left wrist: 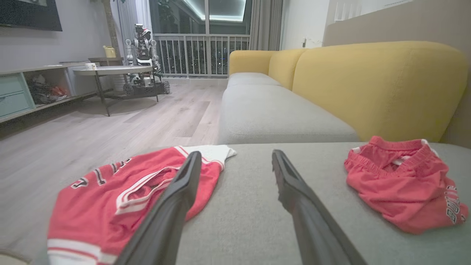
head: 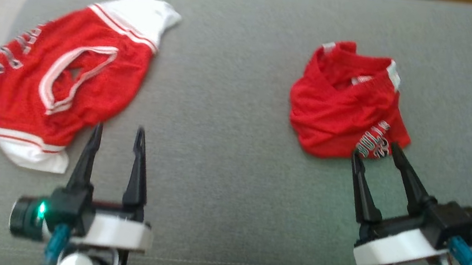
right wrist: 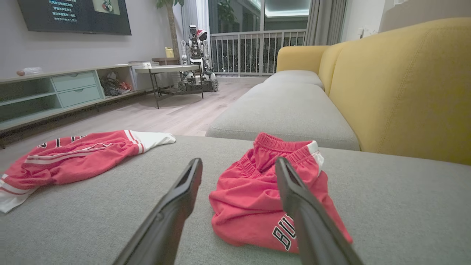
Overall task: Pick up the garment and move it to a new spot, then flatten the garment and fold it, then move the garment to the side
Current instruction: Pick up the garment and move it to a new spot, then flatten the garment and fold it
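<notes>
1. Grippers sit nearest: left gripper and right gripper, both spread wide and empty, above the grey cushion.
2. Red jersey lies flat just left of the left gripper.
3. Crumpled red shorts lie at the right gripper's fingertips.

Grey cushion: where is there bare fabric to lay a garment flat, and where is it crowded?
Widest bare patch: the middle of the grey cushion, between the red jersey and the crumpled red shorts. A second lies right of the shorts. Crowded: the left end under the jersey, and the shorts' near edge, at the right gripper.
</notes>
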